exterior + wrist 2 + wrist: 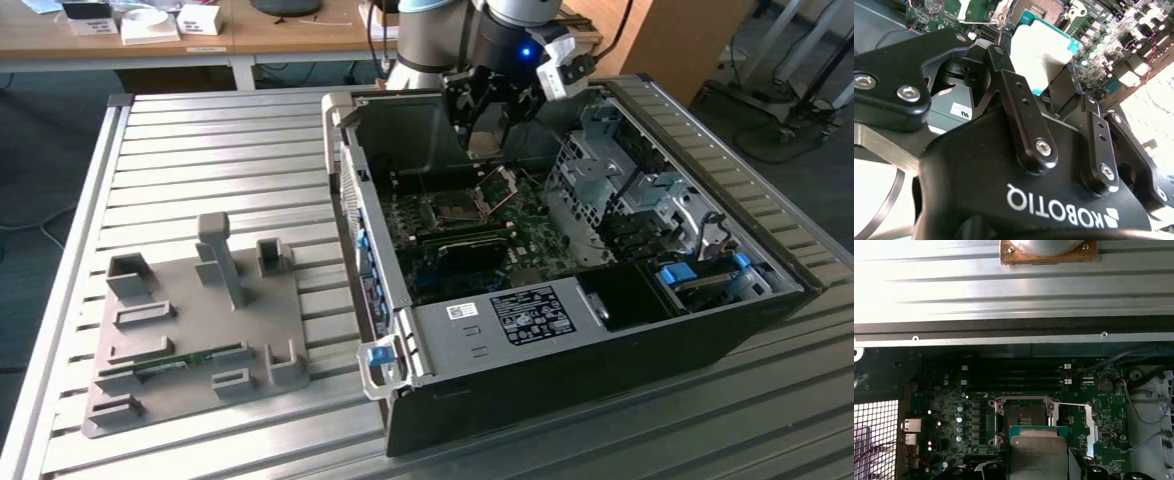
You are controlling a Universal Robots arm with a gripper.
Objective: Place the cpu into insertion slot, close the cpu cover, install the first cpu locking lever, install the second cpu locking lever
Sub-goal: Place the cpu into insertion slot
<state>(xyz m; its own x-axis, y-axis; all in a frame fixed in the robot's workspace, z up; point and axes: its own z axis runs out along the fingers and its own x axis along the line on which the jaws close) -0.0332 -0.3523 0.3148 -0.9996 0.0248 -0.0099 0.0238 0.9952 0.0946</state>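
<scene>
My gripper [485,128] hangs inside the open computer case, shut on the cpu [1041,47], a flat square chip with a silver-grey top and a teal edge. In the second wrist view the black fingers [1013,90] clamp its two sides. In the first wrist view the cpu [1038,456] hovers just beside and above the insertion slot [1021,417], which lies bare on the motherboard. The cpu cover [497,188] stands swung open at the side of the slot [449,207]; in the first wrist view the cover [1089,430] appears edge-on as a silver plate. A thin locking lever [1074,404] sticks out near it.
The black case [534,330] lies on its side on a ribbed metal table [200,150]. Drive cages [627,190] crowd the exterior view's right of the motherboard. Memory slots [1014,377] run beside the socket. A grey fixture [200,320] holding a memory stick sits at the exterior view's left.
</scene>
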